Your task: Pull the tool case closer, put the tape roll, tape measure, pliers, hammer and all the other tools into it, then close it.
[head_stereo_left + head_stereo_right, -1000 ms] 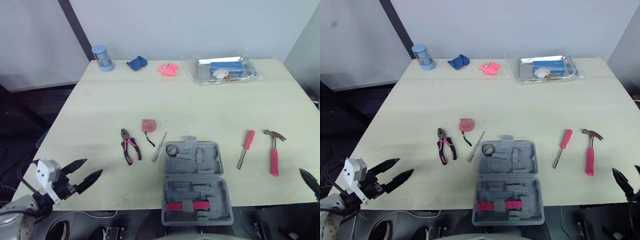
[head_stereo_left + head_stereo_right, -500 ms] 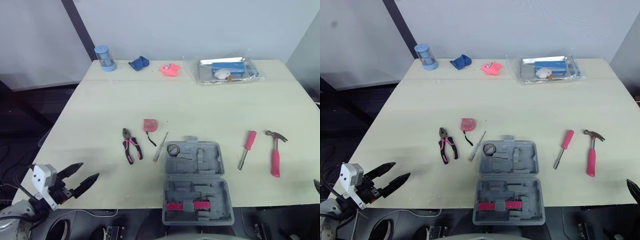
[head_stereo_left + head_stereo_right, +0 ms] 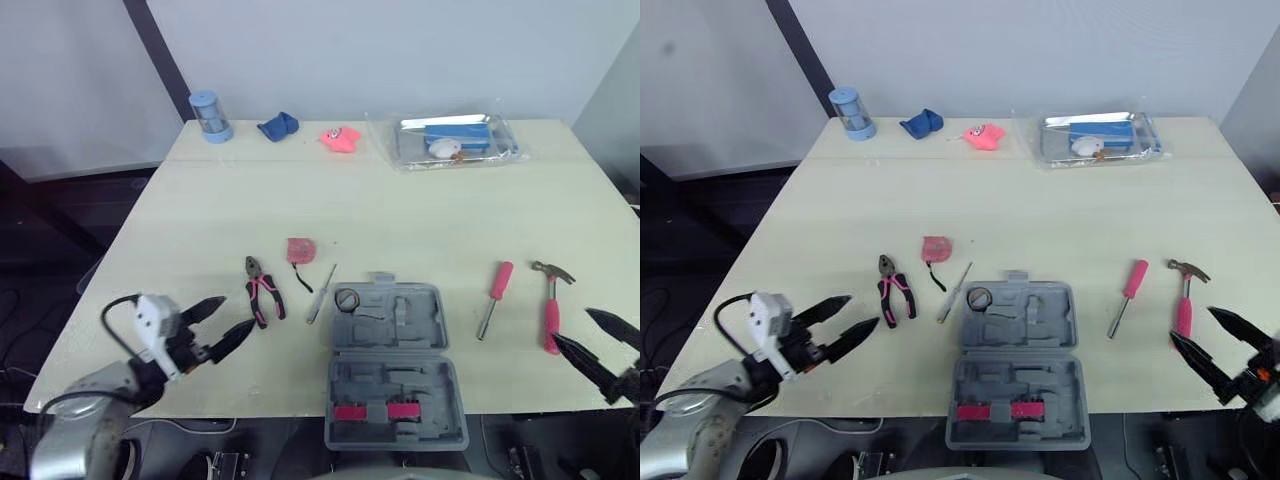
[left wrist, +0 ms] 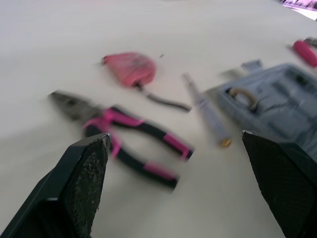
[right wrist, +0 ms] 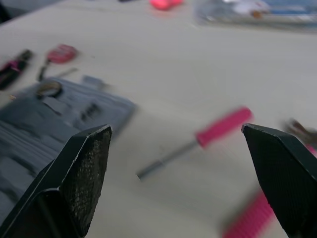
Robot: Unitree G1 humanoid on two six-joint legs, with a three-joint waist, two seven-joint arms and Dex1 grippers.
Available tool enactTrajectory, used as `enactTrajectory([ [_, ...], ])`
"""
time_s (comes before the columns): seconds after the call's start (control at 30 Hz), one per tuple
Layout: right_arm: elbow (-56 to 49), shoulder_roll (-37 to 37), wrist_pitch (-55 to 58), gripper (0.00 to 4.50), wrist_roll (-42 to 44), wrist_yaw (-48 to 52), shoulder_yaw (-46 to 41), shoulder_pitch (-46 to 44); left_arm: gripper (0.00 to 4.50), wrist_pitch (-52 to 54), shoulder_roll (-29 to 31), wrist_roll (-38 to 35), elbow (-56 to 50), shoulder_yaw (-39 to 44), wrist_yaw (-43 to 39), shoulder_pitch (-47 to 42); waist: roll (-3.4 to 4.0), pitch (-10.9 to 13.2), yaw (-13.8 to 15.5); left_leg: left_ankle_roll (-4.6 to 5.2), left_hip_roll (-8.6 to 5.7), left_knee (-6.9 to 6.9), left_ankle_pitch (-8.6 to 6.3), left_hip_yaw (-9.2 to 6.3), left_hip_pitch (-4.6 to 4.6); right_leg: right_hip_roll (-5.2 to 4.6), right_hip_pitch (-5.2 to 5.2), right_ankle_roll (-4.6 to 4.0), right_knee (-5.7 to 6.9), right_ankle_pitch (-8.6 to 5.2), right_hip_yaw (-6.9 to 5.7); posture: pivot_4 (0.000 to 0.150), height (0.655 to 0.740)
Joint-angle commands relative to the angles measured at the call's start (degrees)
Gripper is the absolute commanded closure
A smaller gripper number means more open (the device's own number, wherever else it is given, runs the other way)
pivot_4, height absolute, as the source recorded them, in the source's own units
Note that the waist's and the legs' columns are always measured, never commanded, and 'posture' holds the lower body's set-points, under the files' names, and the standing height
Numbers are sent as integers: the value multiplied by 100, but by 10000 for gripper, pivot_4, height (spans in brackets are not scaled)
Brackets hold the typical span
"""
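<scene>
The grey tool case point(image 3: 395, 365) lies open at the table's front edge, with a tape roll point(image 3: 346, 299) in its far left corner. To its left are a thin screwdriver point(image 3: 320, 293), a pink tape measure point(image 3: 300, 250) and pink-handled pliers point(image 3: 262, 290). A pink screwdriver point(image 3: 492, 298) and a pink-handled hammer point(image 3: 550, 305) lie to its right. My left gripper point(image 3: 237, 313) is open and empty, just short of the pliers' handles point(image 4: 143, 148). My right gripper point(image 3: 572, 325) is open and empty by the hammer's handle end.
Along the far edge stand a blue cylinder point(image 3: 208, 115), a blue cloth point(image 3: 274, 125), a pink toy point(image 3: 338, 138) and a clear plastic tray point(image 3: 455, 140) with items in it. Bare tabletop point(image 3: 400, 220) stretches between these and the tools.
My left gripper has come up over the front edge and moved right toward the pliers. My right gripper has risen into view beside the hammer. The tools have not moved.
</scene>
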Motion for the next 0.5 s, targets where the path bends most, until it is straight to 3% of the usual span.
enactTrajectory([
  [0.03, -595, -197, 258, 917, 258, -141, 186, -291, 0, 565, -166, 208, -497, -181, 1060, -427, 0, 0, 14, -1, 0, 0, 0, -1, 0, 2, 0, 1, 0, 0, -2, 1500, 7400],
  [0.27, -868, -525, 419, 917, 267, -75, 694, -1045, 0, 1876, -1020, 873, -919, -880, 3172, -1403, -7, 1, 113, -3, -9, 6, 2, 0, -3, 17, 1, 3, 0, 2, -5, 1500, 7400],
  [0.5, -826, -560, 408, 917, 226, -54, 942, -1395, 0, 2460, -1744, 1410, -686, -1464, 4115, -2100, -16, 3, 132, -12, -12, 13, 8, -3, -7, 47, 3, 4, 2, 2, -10, 1500, 7400],
])
